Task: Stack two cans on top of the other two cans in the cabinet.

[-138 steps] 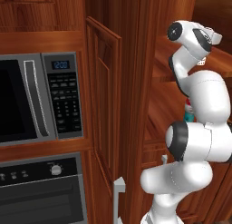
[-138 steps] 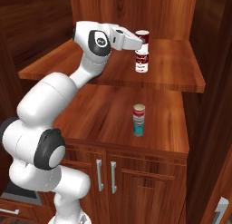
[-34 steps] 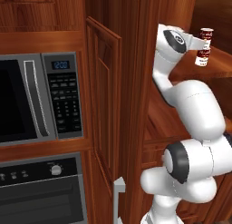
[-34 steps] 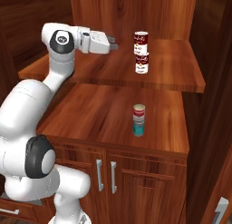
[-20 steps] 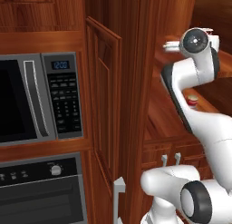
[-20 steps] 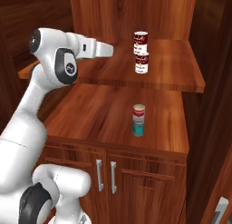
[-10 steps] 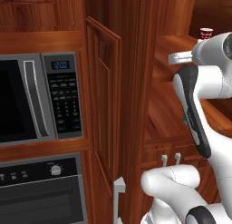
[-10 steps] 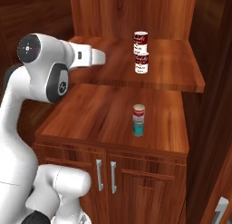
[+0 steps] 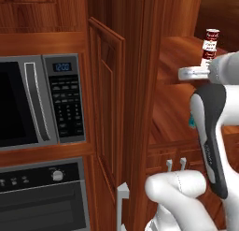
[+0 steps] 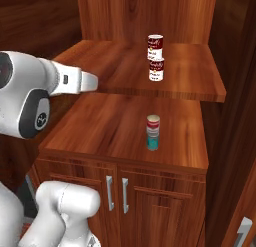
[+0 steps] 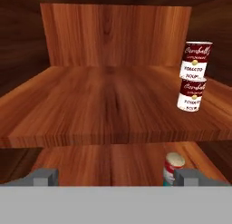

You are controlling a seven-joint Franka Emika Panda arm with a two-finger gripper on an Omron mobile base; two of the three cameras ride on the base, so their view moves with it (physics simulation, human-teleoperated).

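Both stacks look done. The white-and-red soup tin (image 10: 155, 46) tops its twin (image 10: 156, 70) on the reddish-brown cabinet's upper shelf (image 10: 190, 86); the red pale-topped can (image 10: 153, 124) caps the teal can (image 10: 153, 140) on the lower shelf. The tool (image 11: 113, 177) gapes empty at near left; retreating seems next.

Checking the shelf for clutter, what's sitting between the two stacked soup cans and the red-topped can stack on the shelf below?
Nothing but the upper wooden shelf board separates the stacked soup cans from the red-on-teal stack, seen in the right base view.

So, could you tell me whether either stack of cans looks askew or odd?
Nothing stands out. The soup cans stand upright, one on the other, on the upper shelf. The red can sits squarely on the teal can below.
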